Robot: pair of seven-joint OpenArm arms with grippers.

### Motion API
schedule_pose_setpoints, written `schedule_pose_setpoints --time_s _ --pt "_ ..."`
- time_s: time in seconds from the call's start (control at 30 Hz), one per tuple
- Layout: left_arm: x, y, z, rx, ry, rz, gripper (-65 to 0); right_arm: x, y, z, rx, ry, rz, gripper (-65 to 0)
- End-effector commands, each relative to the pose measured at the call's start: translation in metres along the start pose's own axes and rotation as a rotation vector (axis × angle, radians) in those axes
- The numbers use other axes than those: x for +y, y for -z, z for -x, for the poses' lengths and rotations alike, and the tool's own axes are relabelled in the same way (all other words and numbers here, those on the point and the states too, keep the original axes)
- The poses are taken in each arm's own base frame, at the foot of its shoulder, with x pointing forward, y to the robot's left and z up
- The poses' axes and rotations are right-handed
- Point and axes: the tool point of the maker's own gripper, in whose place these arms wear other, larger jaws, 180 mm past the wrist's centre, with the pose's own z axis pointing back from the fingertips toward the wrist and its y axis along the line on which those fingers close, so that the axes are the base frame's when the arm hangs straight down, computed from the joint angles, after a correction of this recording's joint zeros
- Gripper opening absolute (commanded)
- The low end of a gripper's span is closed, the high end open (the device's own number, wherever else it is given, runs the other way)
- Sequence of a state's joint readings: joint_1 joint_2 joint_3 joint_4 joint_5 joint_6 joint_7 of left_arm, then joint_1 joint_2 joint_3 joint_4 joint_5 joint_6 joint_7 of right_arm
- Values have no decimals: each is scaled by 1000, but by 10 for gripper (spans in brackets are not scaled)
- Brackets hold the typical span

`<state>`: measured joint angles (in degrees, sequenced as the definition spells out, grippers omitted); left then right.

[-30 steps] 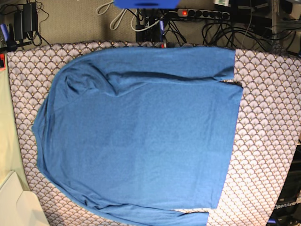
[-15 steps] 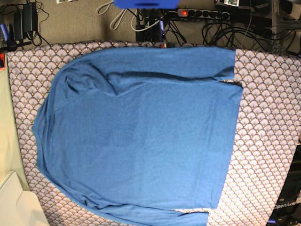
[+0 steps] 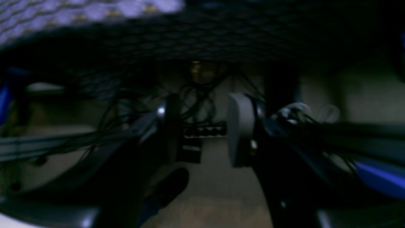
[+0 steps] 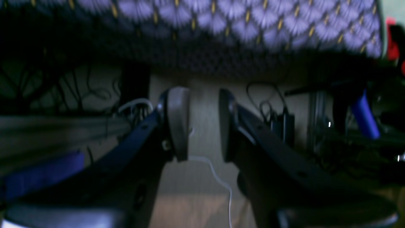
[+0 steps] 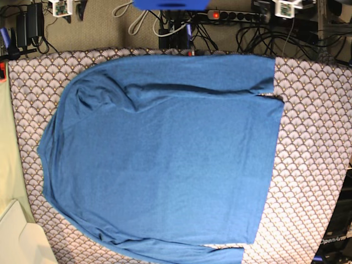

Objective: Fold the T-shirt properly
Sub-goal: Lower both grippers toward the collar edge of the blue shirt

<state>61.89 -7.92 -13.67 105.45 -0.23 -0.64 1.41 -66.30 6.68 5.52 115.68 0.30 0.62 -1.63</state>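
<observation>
T-shirt (image 5: 165, 159) lies flat on scale-patterned tablecloth (image 5: 313, 165); left gripper (image 3: 202, 129) and right gripper (image 4: 197, 123) spread, empty, cables (image 5: 286, 34) behind.

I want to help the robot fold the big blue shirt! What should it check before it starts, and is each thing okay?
1. Plain blue knit long-sleeved T-shirt lies spread on the scallop-patterned table cover: ok.
2. Shirt lies smooth: not ok, a long crease runs along the top sleeve.
3. Whole shirt on the table: cannot tell, its bottom edge leaves the base view.
4. Left gripper open and empty: ok.
5. Right gripper open and empty: ok.
6. Grippers over the shirt: not ok, both sit beyond the table edge.
</observation>
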Motion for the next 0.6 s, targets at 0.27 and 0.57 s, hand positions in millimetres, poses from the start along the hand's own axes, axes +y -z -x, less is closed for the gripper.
schedule_pose_setpoints --time_s 0.27,0.57 --pt "36 2 -50 -147 -147 -26 -403 -4 10 -43 -178 -1 11 -373" --pt "52 13 -73 -224 -218 -26 -403 -7 26 -70 -264 5 28 -344"
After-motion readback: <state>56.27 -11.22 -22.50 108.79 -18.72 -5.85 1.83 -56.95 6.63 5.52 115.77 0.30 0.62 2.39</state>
